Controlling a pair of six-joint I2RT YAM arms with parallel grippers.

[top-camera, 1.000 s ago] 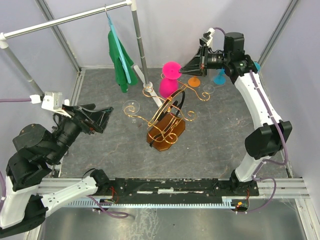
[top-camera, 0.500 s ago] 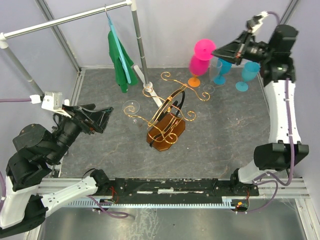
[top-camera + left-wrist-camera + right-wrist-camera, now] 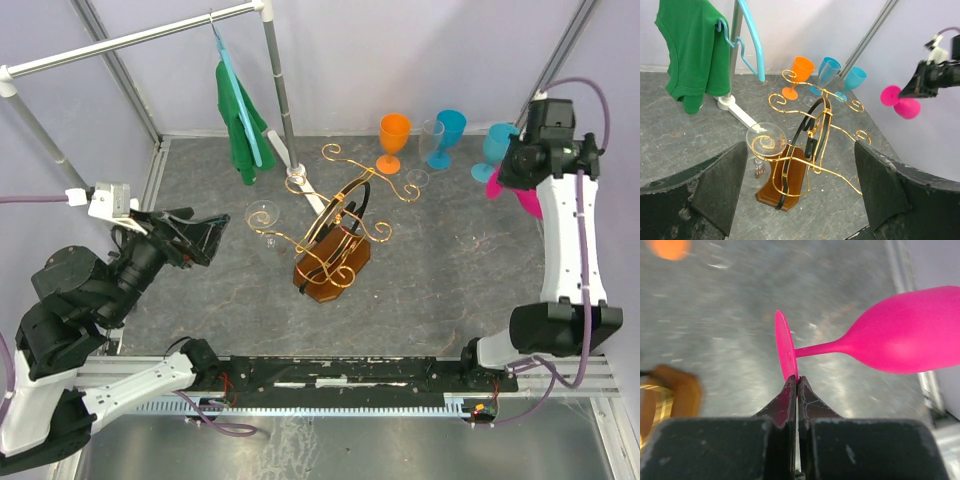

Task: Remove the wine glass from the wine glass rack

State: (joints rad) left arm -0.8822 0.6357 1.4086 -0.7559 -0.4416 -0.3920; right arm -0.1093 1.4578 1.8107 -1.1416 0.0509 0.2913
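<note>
Above grey table [image 3: 450,270], right arm [image 3: 565,240] stands tall, hand [image 3: 796,381] pinching pink wine glass [image 3: 900,342]

Pale lilac walls [image 3: 400,60] close the far side and both flanks, with slanted grey metal posts [image 3: 556,55] in the corners. The floor [image 3: 440,290] is a dark grey, mottled, evenly lit surface. At far left a grey clothes rail [image 3: 130,38] on a white foot [image 3: 297,181] carries a green garment [image 3: 238,125] on a turquoise hanger [image 3: 758,57].
</note>
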